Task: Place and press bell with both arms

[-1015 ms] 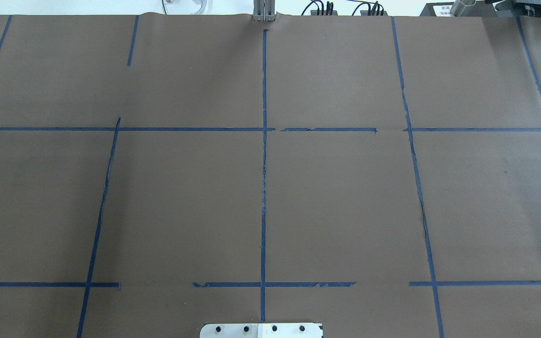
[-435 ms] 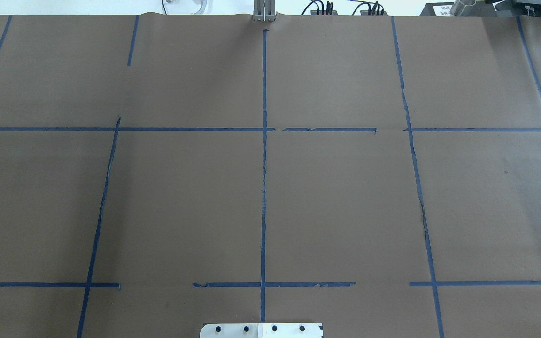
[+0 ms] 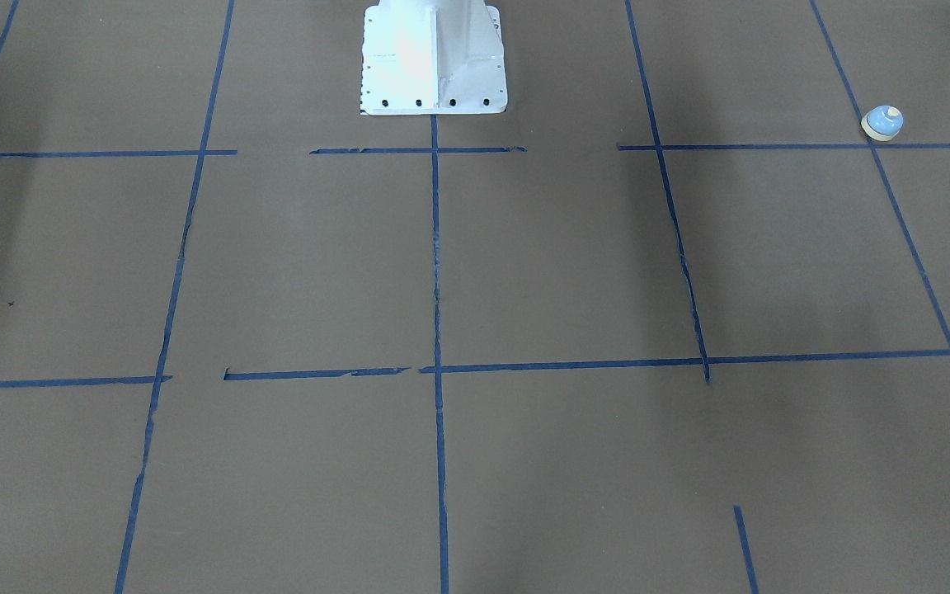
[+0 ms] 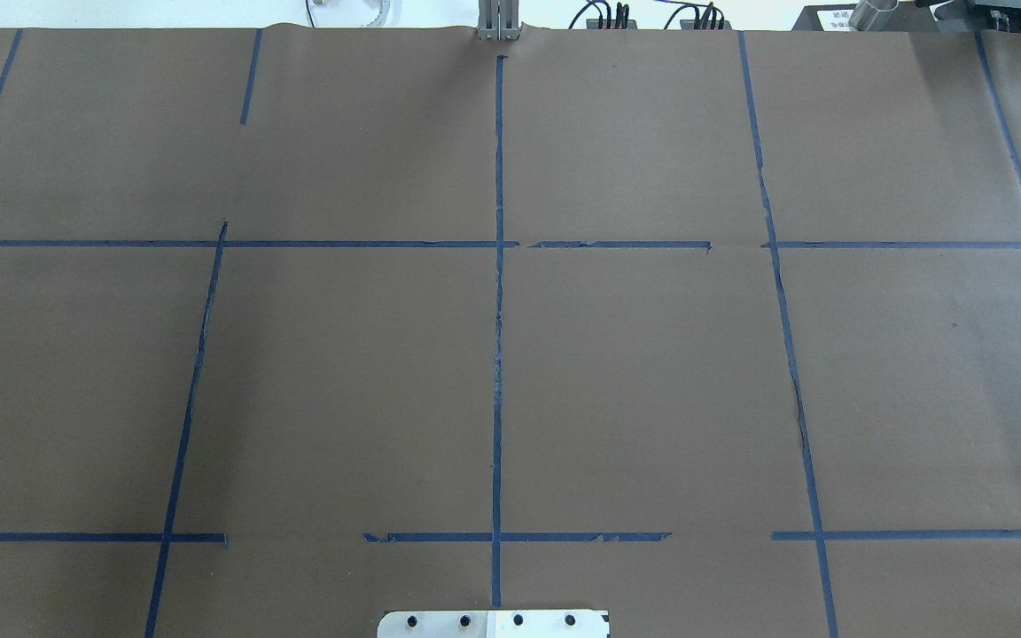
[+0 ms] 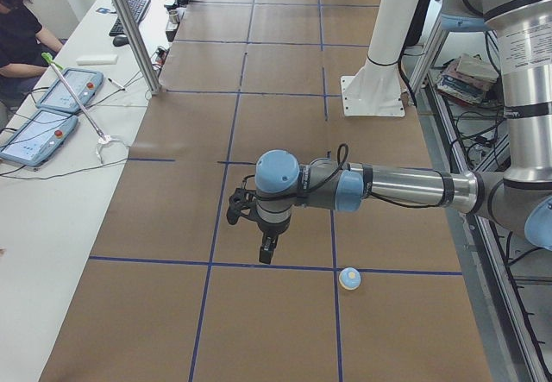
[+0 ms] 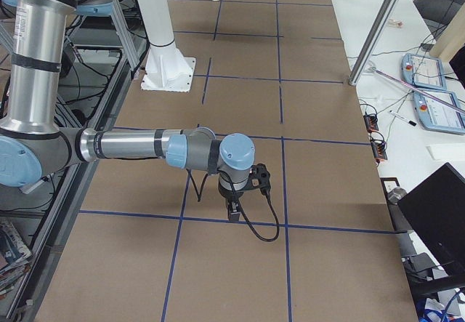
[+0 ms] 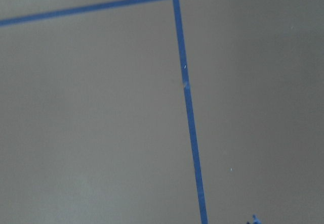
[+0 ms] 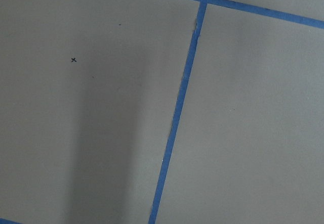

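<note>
From across the table, the small light-blue dome bell with its cream base ring and cream button (image 3: 882, 123) stands on the brown paper-covered table (image 3: 566, 264). It is just behind a line of blue tape (image 3: 434, 247) beside a crossing, toward my left end, well apart from the white bolted pedestal (image 3: 434, 58).

From overhead, brown paper, the tape grid and the pedestal's base plate at the near edge show.

From my left end, my grey-and-silver left arm (image 5: 405, 188) stretches high over the table. Its black skeletal left gripper (image 5: 266, 251) points down above the paper. The bell stands near it but apart, by a tape crossing. I cannot tell how those jaws stand.

From my right end, my right arm (image 6: 131, 146) reaches out likewise, its black right gripper (image 6: 233, 210) pointing down over a tape line. The bell is well apart, at the table's far end. Again I cannot tell the jaws' state.

My left wrist camera shows paper and crossing tape. My right wrist camera shows the same, with a small black x mark (image 8: 74, 59).
</note>
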{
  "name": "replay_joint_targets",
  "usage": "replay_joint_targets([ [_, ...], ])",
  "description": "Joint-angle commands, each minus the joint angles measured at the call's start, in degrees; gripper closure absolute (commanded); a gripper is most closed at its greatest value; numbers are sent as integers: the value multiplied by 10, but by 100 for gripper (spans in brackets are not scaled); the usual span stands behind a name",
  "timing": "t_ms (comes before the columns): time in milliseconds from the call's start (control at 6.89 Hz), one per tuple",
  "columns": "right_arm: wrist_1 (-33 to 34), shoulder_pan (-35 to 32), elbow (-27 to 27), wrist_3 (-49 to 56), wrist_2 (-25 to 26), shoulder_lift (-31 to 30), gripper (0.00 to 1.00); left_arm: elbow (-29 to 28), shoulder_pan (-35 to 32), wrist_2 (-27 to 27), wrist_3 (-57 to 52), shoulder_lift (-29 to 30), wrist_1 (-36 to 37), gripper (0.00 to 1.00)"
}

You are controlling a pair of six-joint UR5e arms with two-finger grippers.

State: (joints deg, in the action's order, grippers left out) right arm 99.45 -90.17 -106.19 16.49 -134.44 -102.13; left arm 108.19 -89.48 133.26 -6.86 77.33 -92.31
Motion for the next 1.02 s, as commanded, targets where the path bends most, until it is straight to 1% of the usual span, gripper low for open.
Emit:
replay_joint_targets([
  [0, 0, 0, -2, -1, -3, 0, 0, 4, 8, 8, 0, 10, -29, 0],
  [145, 0, 0, -4, -1, -4, 0, 0, 1, 56, 58, 4, 5, -42, 0],
  [290, 0, 0, -4, -1, -4, 0, 0, 1, 77, 63, 27, -22, -44, 0],
  [435, 0, 0, -4, -1, -4, 0, 0, -10, 124, 50, 57, -31, -65, 0],
  [580, 0, 0, -5, -1, -4, 0, 0, -12, 170, 13, 102, -46, -99, 0],
  [725, 0, 0, -5, -1, -4, -1, 0, -18, 221, -20, 147, -84, -163, 0],
  [870, 0, 0, -5, -1, -4, 0, 0, -50, 247, -25, 159, -125, -240, 0],
])
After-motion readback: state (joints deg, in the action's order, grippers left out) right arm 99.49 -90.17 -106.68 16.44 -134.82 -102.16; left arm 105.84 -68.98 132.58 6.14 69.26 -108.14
